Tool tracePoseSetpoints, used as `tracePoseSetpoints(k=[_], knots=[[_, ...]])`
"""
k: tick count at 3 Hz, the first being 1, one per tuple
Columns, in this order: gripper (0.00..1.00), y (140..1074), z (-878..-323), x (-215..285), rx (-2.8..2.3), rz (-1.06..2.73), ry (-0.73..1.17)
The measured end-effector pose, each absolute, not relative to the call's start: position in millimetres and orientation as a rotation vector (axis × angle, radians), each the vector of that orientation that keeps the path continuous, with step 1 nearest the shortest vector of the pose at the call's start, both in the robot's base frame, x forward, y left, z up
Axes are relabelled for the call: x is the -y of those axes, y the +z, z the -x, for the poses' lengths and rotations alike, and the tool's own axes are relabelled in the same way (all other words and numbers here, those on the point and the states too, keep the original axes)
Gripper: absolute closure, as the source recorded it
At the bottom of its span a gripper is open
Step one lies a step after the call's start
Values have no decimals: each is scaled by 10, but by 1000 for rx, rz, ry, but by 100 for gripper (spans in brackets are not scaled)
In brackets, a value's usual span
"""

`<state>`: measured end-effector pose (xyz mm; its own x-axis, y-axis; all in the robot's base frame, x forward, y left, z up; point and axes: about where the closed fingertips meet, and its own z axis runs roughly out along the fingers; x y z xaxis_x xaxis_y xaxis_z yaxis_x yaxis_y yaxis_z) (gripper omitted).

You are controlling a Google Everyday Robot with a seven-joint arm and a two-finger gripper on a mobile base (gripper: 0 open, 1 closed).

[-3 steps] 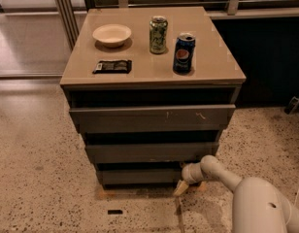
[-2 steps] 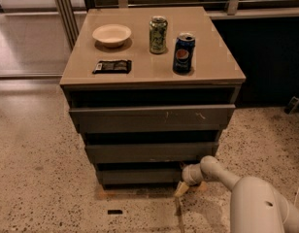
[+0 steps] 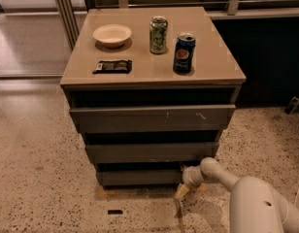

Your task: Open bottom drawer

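The bottom drawer (image 3: 140,177) is the lowest, narrowest dark grey front of the cabinet, just above the floor. Above it sit the mid-sized front (image 3: 149,152) and the widest front with pale scratch marks (image 3: 152,118). My gripper (image 3: 181,191) hangs at the end of the white arm (image 3: 215,173), at the bottom drawer's right end, with its pale fingers pointing down toward the floor. The arm's wrist is right beside the drawer's right corner.
On the cabinet top (image 3: 207,67) stand a white bowl (image 3: 112,34), a green can (image 3: 158,34), a blue Pepsi can (image 3: 183,53) and a dark snack packet (image 3: 112,66). Speckled floor (image 3: 38,178) surrounds the cabinet. A dark wall panel (image 3: 271,62) stands at the right.
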<state>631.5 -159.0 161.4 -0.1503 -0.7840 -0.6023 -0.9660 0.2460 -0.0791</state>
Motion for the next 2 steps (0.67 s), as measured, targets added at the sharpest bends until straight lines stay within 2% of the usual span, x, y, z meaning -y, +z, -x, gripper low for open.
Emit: tracePoseSetpoints(k=[2], knots=[[0, 1708, -6133, 1559, -2017, 1610, 473]])
